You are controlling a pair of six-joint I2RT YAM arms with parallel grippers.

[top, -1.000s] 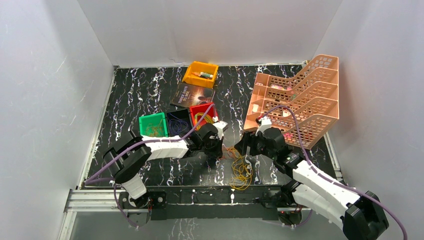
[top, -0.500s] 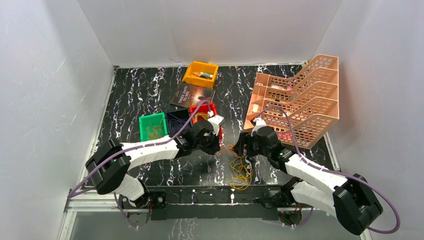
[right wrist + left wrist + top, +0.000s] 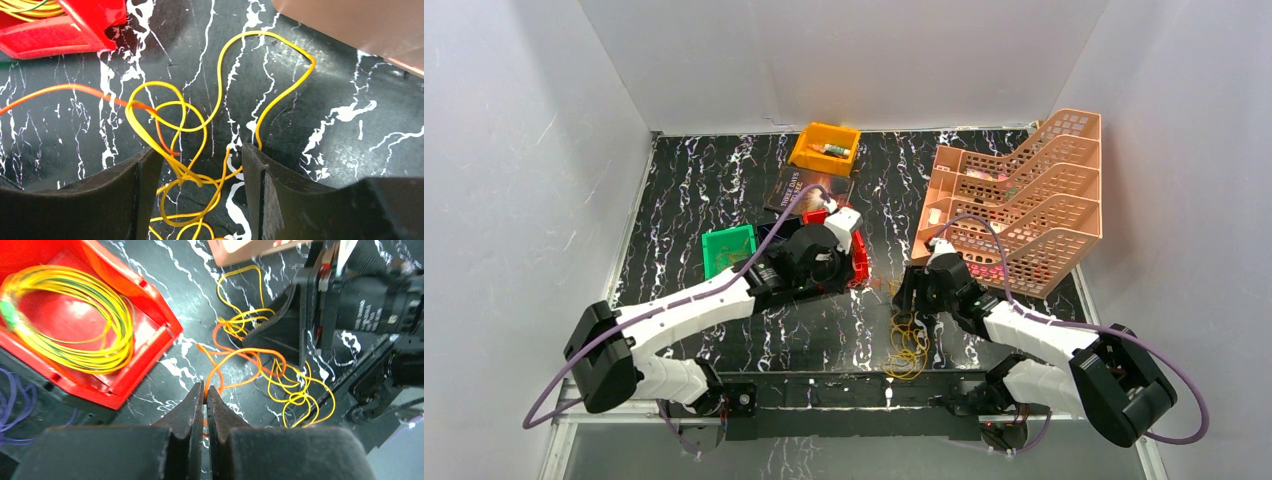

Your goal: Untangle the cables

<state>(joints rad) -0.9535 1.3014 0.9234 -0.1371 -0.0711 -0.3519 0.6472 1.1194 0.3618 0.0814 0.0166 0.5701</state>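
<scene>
A tangle of thin yellow cable (image 3: 907,345) and orange cable (image 3: 886,292) lies on the black marble table near the front. My left gripper (image 3: 205,390) is shut on the orange cable (image 3: 235,357), which runs from its tips into the yellow loops (image 3: 295,390). My right gripper (image 3: 200,165) is open and low over the yellow loops (image 3: 225,65), which lie between its fingers. The orange strand (image 3: 65,90) leads off left. In the top view the right gripper (image 3: 911,290) is at the tangle's far end, and the left gripper (image 3: 860,272) is beside the red bin.
A red bin (image 3: 150,325) holds a yellow-green wire coil (image 3: 65,320). A dark bin beside it holds purple wire (image 3: 15,400). A green bin (image 3: 729,250), a book (image 3: 799,185) and an orange bin (image 3: 825,148) lie behind. A peach file rack (image 3: 1024,200) stands right.
My left arm has stretched and drawn back toward the red bin with the orange cable, pulling it out of the yellow tangle. My right gripper has lowered toward the table.
</scene>
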